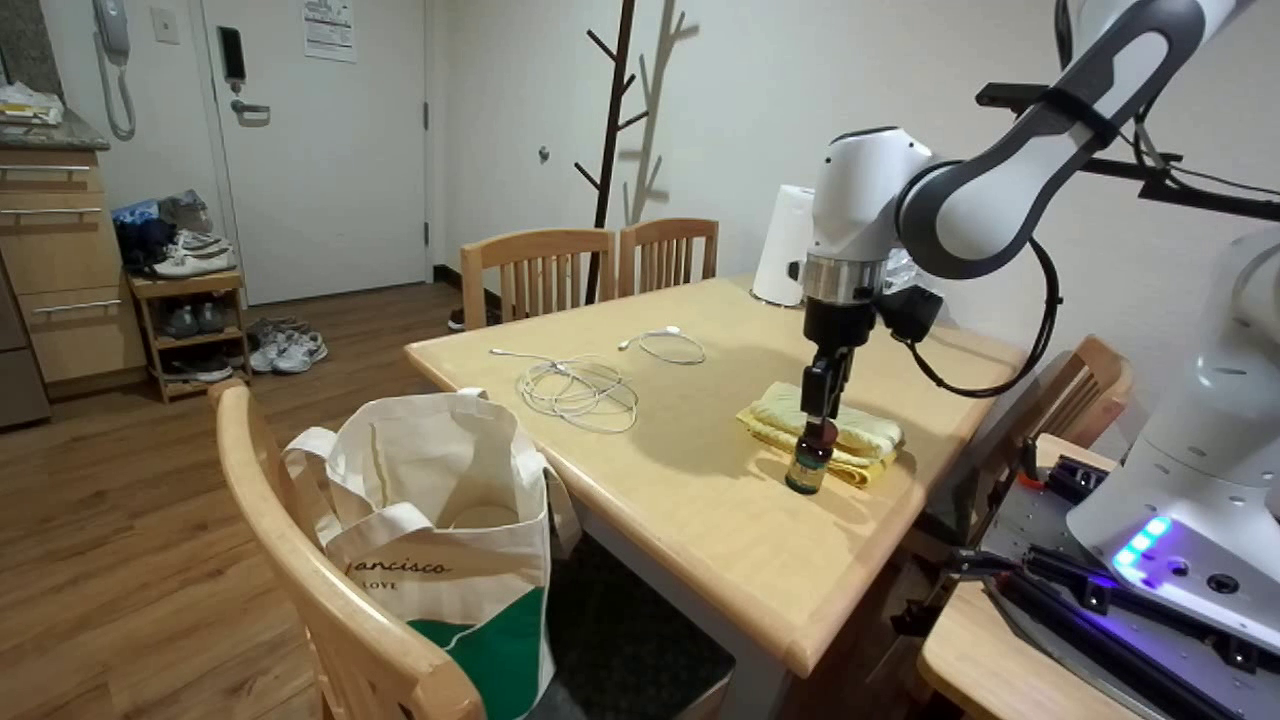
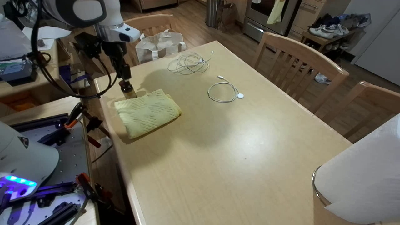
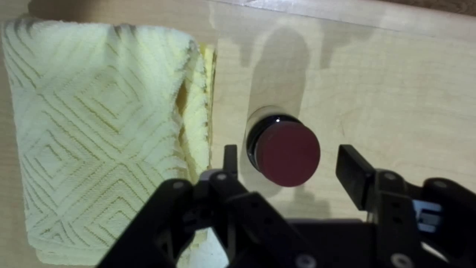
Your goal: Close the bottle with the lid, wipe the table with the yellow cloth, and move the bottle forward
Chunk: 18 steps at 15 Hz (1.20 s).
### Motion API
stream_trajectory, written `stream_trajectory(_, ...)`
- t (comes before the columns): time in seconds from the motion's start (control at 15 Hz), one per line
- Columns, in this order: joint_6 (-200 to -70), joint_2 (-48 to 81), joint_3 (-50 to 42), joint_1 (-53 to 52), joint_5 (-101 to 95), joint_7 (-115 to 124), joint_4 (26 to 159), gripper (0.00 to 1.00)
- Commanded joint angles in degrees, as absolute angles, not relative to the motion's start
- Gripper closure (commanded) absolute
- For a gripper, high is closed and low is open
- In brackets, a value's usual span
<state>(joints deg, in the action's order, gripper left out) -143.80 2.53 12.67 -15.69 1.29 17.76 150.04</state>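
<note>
Arm bent over table | gripper pointing down | jaws spread, gap either side of lid

Exteriors seemingly opposed across table, wrist overhead

In exterior view: bottle on table, before cloth; coiled cable and charging cable left of both; paper towel roll behind cloth; tote bag on chair at table's near side. Wrist view: lid on bottle, cloth just left, apart.
</note>
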Motion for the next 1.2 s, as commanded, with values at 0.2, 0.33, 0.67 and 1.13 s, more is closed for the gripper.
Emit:
stream_trajectory(0.2,-141.33,-0.90,13.08,-14.76,4.85,13.43,150.46,0.00)
stream_trajectory(0.33,-140.13,-3.12,12.75,-14.17,10.38,6.84,150.67,0.00)
stream_trajectory(0.67,-136.39,-7.61,8.28,-12.13,21.57,-11.07,151.97,0.00)
stream_trajectory(1.13,-135.62,-4.35,5.40,-9.31,16.62,-9.87,152.32,0.00)
